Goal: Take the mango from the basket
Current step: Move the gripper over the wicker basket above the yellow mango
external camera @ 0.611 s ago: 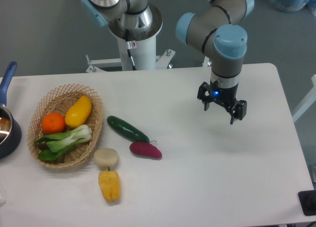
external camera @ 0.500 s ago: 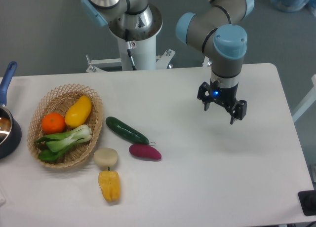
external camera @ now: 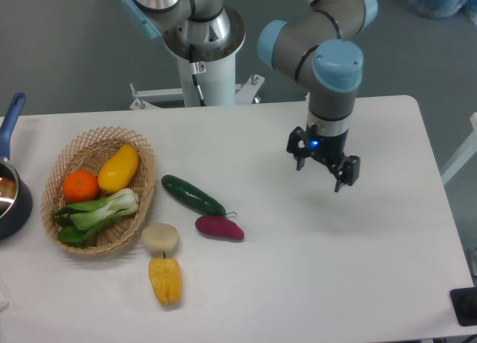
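Observation:
The mango (external camera: 119, 168), smooth and plain yellow, lies tilted in the upper part of the woven wicker basket (external camera: 141, 201) at the left of the table. An orange (external camera: 80, 186) and leafy bok choy (external camera: 100, 211) share the basket with it. My gripper (external camera: 320, 174) hangs over the right half of the table, far to the right of the basket. Its fingers point down and stand open, with nothing between them.
On the table beside the basket lie a green cucumber (external camera: 192, 194), a purple sweet potato (external camera: 219, 227), a pale round vegetable (external camera: 160, 238) and a ridged yellow pepper (external camera: 165, 280). A dark pot with a blue handle (external camera: 10, 179) sits at the left edge.
The gripper has shifted a little to the left, toward the table's middle. The objects have not moved.

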{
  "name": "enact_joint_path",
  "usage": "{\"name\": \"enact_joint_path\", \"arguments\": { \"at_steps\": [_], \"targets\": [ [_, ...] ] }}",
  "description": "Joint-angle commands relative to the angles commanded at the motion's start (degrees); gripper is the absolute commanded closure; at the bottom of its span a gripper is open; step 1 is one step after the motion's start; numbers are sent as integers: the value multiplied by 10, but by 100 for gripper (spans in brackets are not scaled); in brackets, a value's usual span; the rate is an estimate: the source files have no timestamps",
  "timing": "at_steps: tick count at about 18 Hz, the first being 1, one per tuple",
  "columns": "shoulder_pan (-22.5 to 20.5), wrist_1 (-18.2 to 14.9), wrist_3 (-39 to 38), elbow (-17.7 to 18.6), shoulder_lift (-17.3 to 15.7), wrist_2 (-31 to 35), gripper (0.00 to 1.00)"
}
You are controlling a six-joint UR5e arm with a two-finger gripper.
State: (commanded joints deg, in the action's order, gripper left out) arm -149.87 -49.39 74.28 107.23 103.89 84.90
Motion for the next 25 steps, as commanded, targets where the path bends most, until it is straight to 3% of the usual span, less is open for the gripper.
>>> {"name": "enact_joint_path", "arguments": {
  "at_steps": [6, 11, 14, 18, 21, 25],
  "targets": [
    [89, 0, -99, 15, -4, -2, 0],
    [176, -2, -208, 20, -28, -23, 0],
    [193, -7, -272, 56, -85, -86, 0],
    [245, -15, -342, 116, -126, -78, 0],
    [284, -13, -352, 149, -140, -76, 0],
    [309, -9, -427, 149, -128, -76, 0]
  ]
}}
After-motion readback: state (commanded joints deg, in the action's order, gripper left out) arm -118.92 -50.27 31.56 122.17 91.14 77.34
